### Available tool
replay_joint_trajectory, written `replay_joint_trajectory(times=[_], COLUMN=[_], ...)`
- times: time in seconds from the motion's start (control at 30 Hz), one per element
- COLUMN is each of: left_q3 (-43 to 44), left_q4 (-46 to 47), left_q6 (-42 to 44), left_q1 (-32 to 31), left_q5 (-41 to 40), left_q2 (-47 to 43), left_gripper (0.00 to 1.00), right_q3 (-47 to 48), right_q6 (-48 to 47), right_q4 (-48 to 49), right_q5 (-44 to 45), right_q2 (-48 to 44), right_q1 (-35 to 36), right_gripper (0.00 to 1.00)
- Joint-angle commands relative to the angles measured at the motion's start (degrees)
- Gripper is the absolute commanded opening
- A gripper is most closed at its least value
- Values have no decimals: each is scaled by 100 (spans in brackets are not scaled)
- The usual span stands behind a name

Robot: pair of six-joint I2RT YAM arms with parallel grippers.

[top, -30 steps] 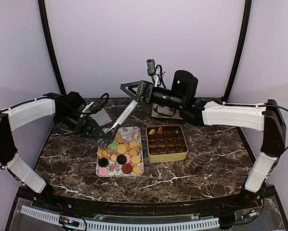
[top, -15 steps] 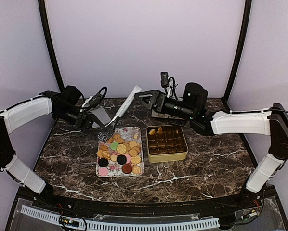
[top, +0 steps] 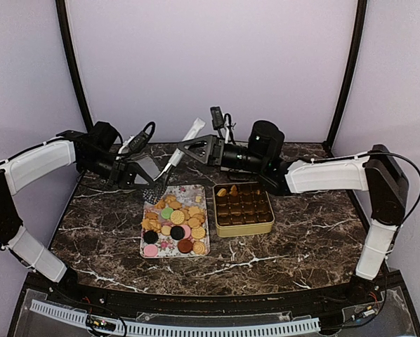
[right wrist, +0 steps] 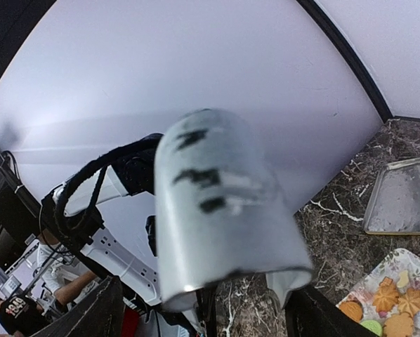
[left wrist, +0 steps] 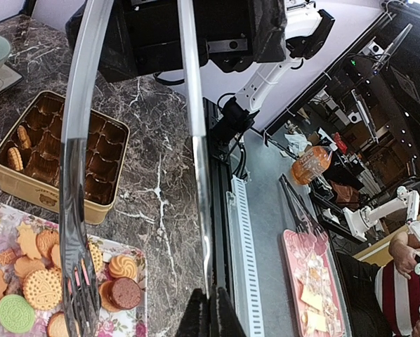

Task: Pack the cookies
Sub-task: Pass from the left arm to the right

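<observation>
The cookies (top: 176, 219) lie heaped on a flowery tray (top: 203, 191): tan ones with pink, green and dark discs (left wrist: 41, 274). Two sit in the far-left cells of the gold tin (top: 243, 208). My left gripper (top: 144, 180) is behind the tray's far-left corner, shut on one arm of the metal tongs (top: 173, 161) near its tip (left wrist: 211, 312). The tongs' other slotted tip (left wrist: 79, 295) hangs over the tray. My right gripper (top: 190, 145) stands open around the tongs' upper hinged end (right wrist: 224, 203), one finger (right wrist: 90, 316) on each side.
A flat silver lid (top: 148, 167) lies on the marble behind the left gripper and shows in the right wrist view too (right wrist: 403, 196). A bowl on a mat (top: 237, 163) sits at the back under the right arm. The table's near edge (left wrist: 217, 210) runs beside the tray.
My right gripper drew off to the right, then came back left around the tongs' upper end. The left gripper lifted the tongs' tips a little and shifted toward the back.
</observation>
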Motion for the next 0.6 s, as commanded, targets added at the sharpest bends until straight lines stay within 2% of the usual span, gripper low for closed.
replay_joint_trajectory(times=[0.0,0.2,0.47,0.57], left_q3=[181,225,269,261], left_q4=[-13,-40,-167,-256], left_q6=[97,147,239,312], left_q1=[31,35,33,33], left_q5=[286,313,360,277], left_q2=[-169,-149,-148,-147], left_gripper=[0,0,0,0], right_q3=[363,423,609,580], right_q6=[191,286,227,150], right_q4=[464,525,283,227], right_q5=[-487,-574,-669,-585], right_q2=[165,297,403,317], right_q1=[85,150,179,182], right_gripper=[77,65,62,53])
